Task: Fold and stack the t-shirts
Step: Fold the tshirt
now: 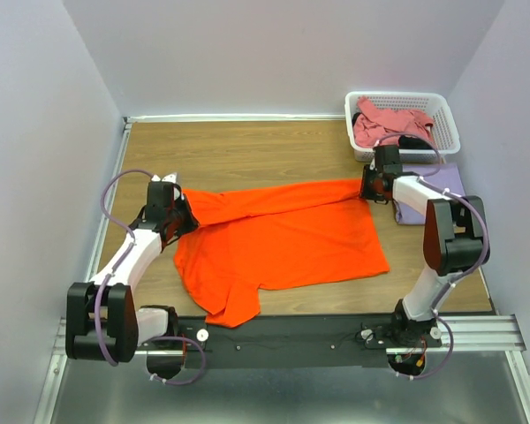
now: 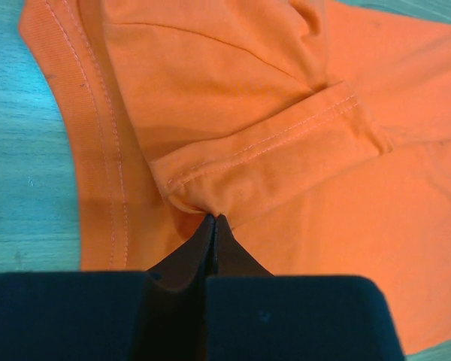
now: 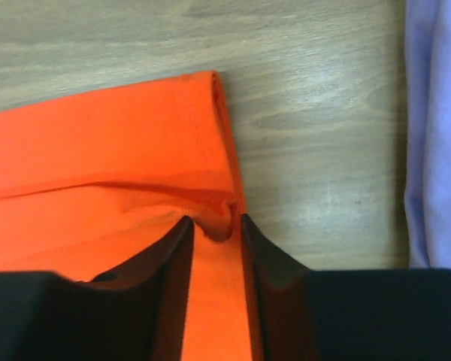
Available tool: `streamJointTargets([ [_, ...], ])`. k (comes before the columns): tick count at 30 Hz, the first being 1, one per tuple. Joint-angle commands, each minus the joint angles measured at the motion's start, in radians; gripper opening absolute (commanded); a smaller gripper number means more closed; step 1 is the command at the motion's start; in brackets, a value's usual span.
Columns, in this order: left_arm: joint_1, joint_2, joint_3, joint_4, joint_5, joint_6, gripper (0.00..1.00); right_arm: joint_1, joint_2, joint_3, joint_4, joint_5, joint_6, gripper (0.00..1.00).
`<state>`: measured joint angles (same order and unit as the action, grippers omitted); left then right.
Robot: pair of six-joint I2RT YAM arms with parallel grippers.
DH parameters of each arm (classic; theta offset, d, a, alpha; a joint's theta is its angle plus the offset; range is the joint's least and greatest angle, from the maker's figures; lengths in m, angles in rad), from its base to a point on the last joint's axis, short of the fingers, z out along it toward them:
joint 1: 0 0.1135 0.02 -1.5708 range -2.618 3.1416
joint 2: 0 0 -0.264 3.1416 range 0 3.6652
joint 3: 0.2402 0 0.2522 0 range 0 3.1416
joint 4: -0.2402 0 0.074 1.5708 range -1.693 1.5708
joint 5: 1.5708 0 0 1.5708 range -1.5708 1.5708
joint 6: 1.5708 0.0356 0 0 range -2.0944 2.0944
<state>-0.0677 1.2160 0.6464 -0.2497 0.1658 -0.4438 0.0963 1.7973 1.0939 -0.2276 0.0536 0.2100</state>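
The bright orange t-shirt [image 1: 283,238] lies spread across the middle of the wooden table, its far edge drawn into a fold between my two grippers. My left gripper [image 1: 178,212] is shut on a pinch of orange cloth by a sleeve hem [image 2: 213,218]. My right gripper [image 1: 368,187] is opening at the shirt's right corner, with bunched cloth between its narrow-set fingers [image 3: 213,224]. The pale lavender t-shirt [image 1: 442,190] lies under my right arm and shows at the right edge of the right wrist view [image 3: 436,128]. The dusty pink t-shirt [image 1: 389,124] and some black cloth [image 1: 413,141] sit in the basket.
The white lattice basket [image 1: 442,106] stands at the back right corner. Grey walls close in the table on the left, back and right. A metal rail [image 1: 336,336] with the arm bases runs along the near edge.
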Motion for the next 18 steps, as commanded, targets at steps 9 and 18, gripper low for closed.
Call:
streamJointTargets([
  [9, -0.006, -0.181, 0.012, -0.002, -0.115, -0.058, 0.68, -0.001, -0.237, -0.014, -0.032, -0.181, 0.023, 0.49],
  [18, 0.019, 0.084, 0.133, 0.121, -0.247, -0.079, 0.77, -0.001, -0.132, 0.081, -0.012, -0.209, 0.080, 0.49],
])
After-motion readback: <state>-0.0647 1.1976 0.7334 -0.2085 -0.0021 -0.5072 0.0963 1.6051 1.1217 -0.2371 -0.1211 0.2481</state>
